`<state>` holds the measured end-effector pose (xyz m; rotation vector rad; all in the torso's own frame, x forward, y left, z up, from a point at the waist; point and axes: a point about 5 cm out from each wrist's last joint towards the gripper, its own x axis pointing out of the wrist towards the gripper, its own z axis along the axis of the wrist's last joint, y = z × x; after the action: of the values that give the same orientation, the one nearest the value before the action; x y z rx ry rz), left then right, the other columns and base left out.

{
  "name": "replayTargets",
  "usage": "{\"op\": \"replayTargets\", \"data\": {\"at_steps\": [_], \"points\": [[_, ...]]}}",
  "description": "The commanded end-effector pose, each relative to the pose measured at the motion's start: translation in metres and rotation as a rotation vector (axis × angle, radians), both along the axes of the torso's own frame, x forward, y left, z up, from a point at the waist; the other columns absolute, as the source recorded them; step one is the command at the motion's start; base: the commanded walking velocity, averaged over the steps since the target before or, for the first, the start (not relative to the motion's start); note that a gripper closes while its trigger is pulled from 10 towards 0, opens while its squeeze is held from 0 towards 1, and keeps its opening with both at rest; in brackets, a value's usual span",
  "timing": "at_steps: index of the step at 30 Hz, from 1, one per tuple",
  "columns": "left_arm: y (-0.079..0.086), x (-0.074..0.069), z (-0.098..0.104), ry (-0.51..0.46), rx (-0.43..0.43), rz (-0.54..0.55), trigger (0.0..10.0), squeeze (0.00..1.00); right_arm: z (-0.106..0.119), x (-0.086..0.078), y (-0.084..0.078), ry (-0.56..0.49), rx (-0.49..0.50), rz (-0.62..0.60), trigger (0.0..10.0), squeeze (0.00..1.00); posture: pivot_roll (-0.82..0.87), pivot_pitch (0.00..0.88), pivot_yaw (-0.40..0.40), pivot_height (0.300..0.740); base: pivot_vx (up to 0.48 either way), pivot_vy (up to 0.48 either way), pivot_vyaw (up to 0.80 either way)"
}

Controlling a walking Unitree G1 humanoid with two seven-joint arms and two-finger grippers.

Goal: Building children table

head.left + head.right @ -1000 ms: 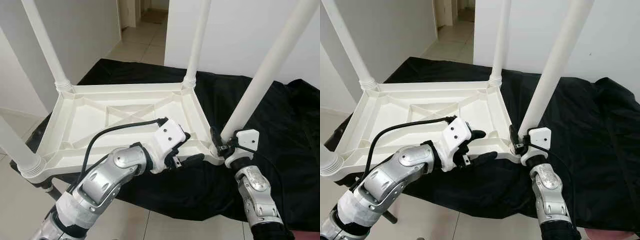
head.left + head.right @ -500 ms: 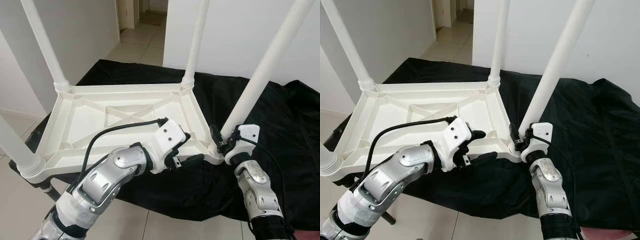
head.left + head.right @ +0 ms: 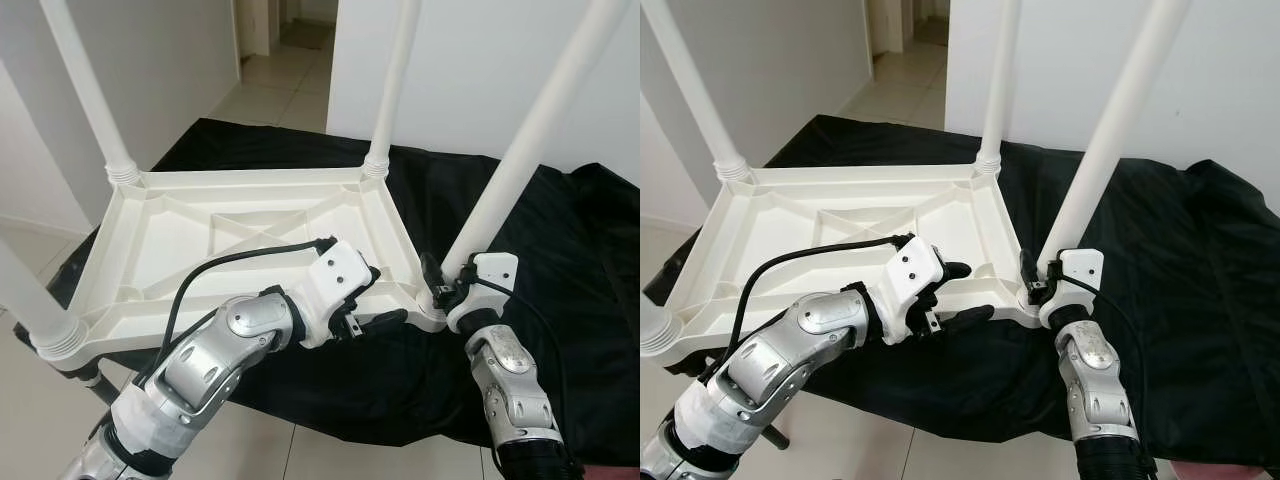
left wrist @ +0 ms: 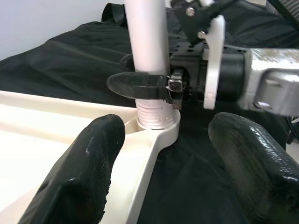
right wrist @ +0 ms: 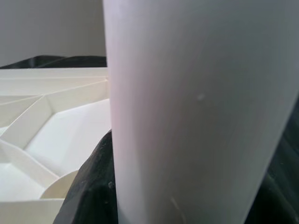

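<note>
Black cloth (image 3: 560, 250): spread beneath the work. White children's table (image 3: 230, 235): upside down on the cloth, four legs pointing up. Near-right leg (image 3: 520, 150): seated in its corner socket. Right gripper (image 3: 1040, 282): fingers clamped around the base of that leg. Left gripper (image 4: 163, 163): fingers spread apart, straddling the table's near rim just beside the same corner, gripping nothing.
</note>
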<state>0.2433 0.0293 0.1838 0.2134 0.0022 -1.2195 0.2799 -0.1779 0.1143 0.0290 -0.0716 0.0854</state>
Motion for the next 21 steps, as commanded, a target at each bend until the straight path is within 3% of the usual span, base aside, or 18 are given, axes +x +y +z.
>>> {"op": "replayTargets", "data": {"at_steps": [1,5,9,18,21], "points": [[-0.002,-0.002,0.001,-0.006,0.018,-0.053,10.0,0.0,-0.03,-0.008,0.008,0.141,-0.006,0.002,10.0,0.0,-0.04,0.0,-0.021,0.74,0.0,0.0,0.0],[-0.002,-0.002,0.002,-0.007,0.015,-0.053,10.0,0.0,-0.031,-0.013,0.018,0.132,0.058,-0.074,10.0,0.0,-0.03,0.0,-0.022,0.74,0.0,0.0,0.0],[-0.002,-0.001,0.002,-0.008,0.016,-0.052,10.0,0.0,-0.031,-0.013,0.019,0.136,0.068,-0.108,10.0,0.0,-0.04,0.0,-0.021,0.74,0.0,0.0,0.0],[-0.002,0.0,0.003,-0.009,0.012,-0.049,10.0,0.0,-0.03,-0.01,0.015,0.18,0.11,-0.362,10.0,0.0,-0.03,0.0,-0.025,0.74,0.0,0.0,0.0],[-0.003,0.0,0.004,-0.009,0.007,-0.045,10.0,0.0,-0.022,-0.011,0.023,0.097,0.099,-0.426,10.0,0.0,-0.03,0.0,-0.029,0.74,0.0,0.0,0.0]]}}
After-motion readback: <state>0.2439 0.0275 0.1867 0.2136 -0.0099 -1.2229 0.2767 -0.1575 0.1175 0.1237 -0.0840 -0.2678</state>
